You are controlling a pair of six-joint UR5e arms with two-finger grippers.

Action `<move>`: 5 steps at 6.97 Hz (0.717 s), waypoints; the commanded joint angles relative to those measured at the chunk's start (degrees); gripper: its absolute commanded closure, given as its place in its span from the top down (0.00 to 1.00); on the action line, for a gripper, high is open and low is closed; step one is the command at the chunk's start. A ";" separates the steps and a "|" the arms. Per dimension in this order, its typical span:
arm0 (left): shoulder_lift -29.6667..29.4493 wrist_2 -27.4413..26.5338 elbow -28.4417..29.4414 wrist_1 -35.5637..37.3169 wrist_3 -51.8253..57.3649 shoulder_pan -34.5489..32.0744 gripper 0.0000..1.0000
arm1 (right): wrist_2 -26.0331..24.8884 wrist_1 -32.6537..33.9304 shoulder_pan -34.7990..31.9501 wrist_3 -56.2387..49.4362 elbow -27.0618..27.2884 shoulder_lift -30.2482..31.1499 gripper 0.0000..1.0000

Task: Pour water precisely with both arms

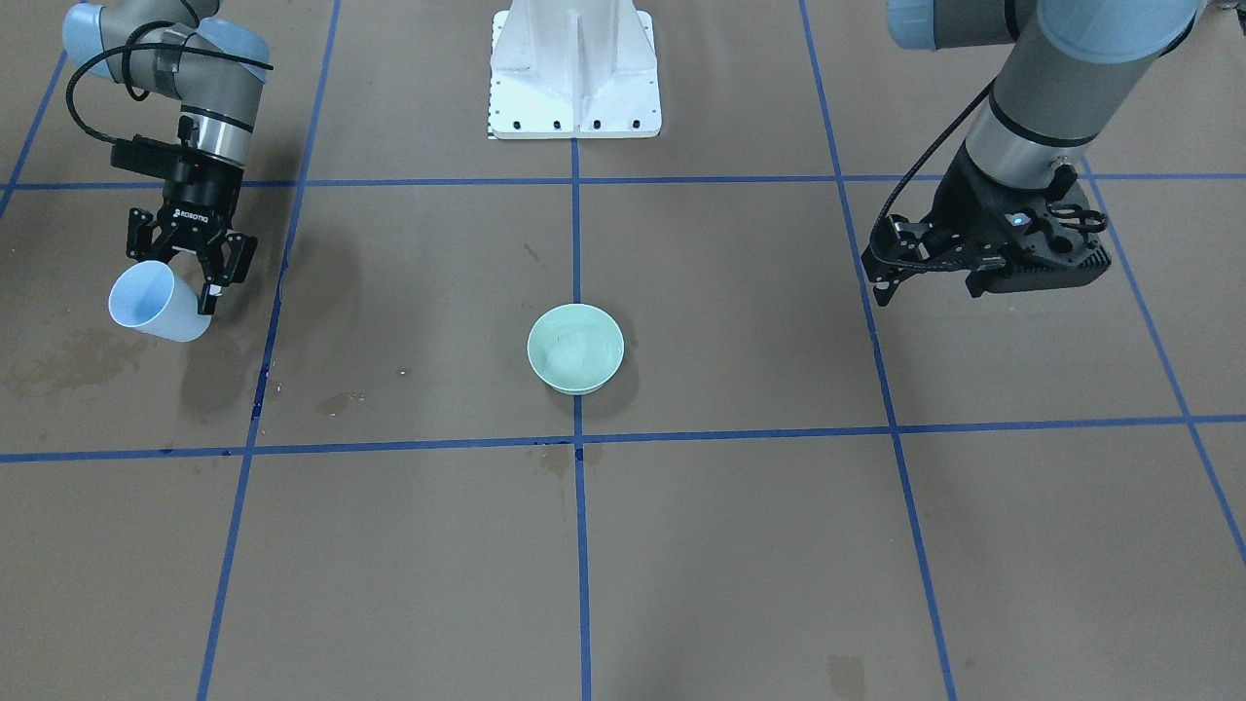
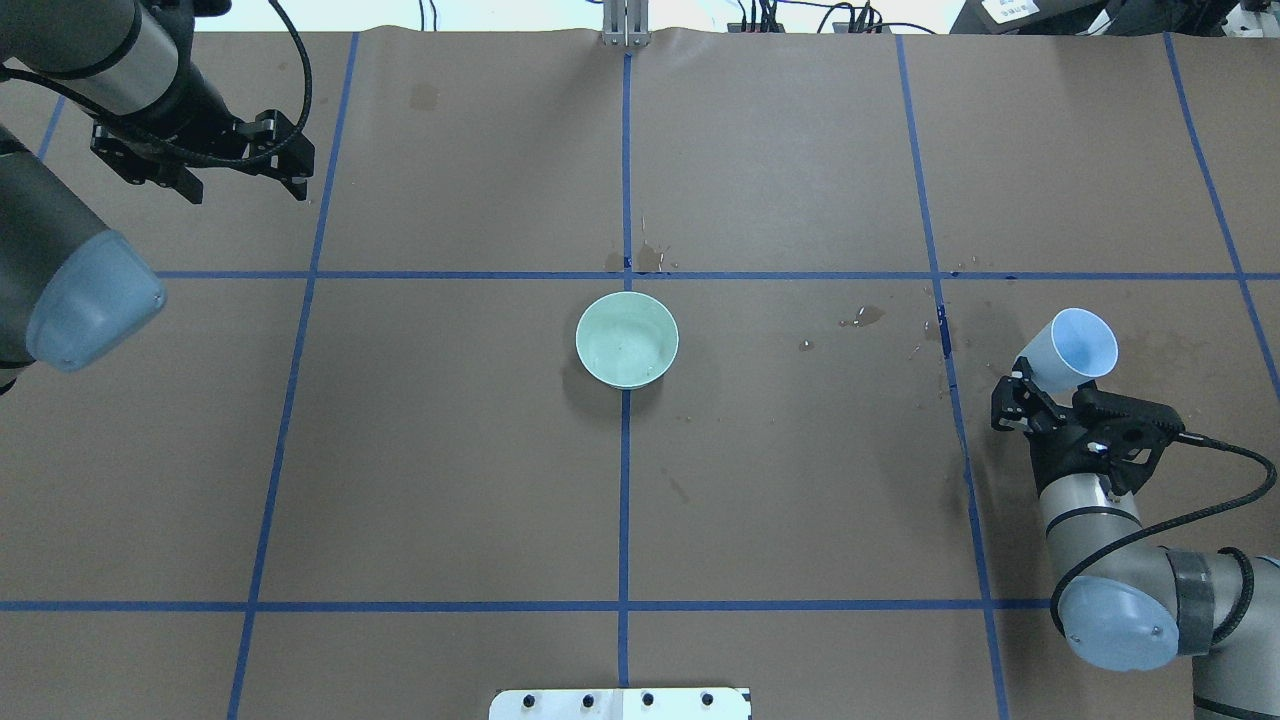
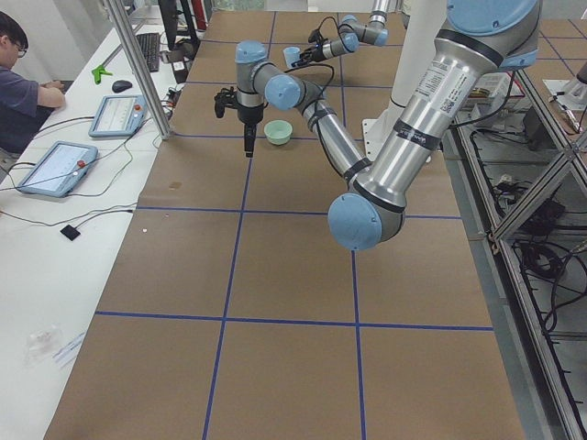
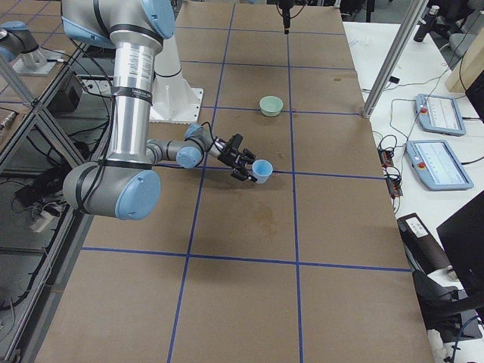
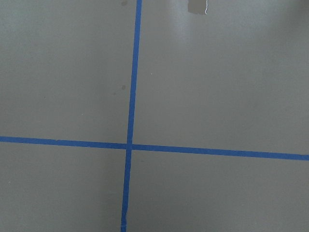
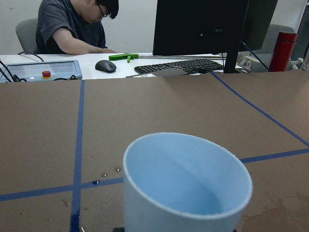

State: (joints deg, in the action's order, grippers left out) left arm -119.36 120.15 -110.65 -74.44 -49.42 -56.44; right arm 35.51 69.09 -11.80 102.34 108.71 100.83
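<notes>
Right gripper holds cup; left gripper free of any object.
Left gripper (image 2: 215, 160) hovers over the surface (image 2: 450, 450), jaws apart. Green bowl (image 2: 627, 339) sits centred on the blue tape line (image 2: 625, 500). Right gripper (image 2: 1040, 395) clamps the tilted blue cup (image 2: 1072, 348). Whether it holds water cannot be told.

You can read one marking only: the white brand lettering "ROBOTIQ" on the black two-finger right gripper (image 1: 191, 261), printed across its body in the front-facing view. No other text is legible to you.
</notes>
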 commanded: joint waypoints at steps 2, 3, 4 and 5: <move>0.00 0.00 0.09 0.00 0.02 0.01 1.00 | -3.25 -0.01 1.78 1.72 -2.97 -0.64 0.00; 0.00 0.00 -0.09 0.00 0.02 0.01 1.00 | -3.43 -0.01 1.95 1.64 -3.15 -0.55 0.00; 0.00 0.00 0.00 0.00 0.02 0.01 1.00 | -3.43 -0.01 2.04 1.64 -3.59 -0.55 0.00; 0.00 0.00 0.09 0.00 0.02 0.01 1.00 | -4.47 -0.01 2.22 1.64 -5.33 -0.55 0.00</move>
State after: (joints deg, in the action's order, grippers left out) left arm -119.35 120.15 -110.64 -74.45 -49.39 -56.43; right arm 31.92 69.08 -9.78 103.97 104.91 100.27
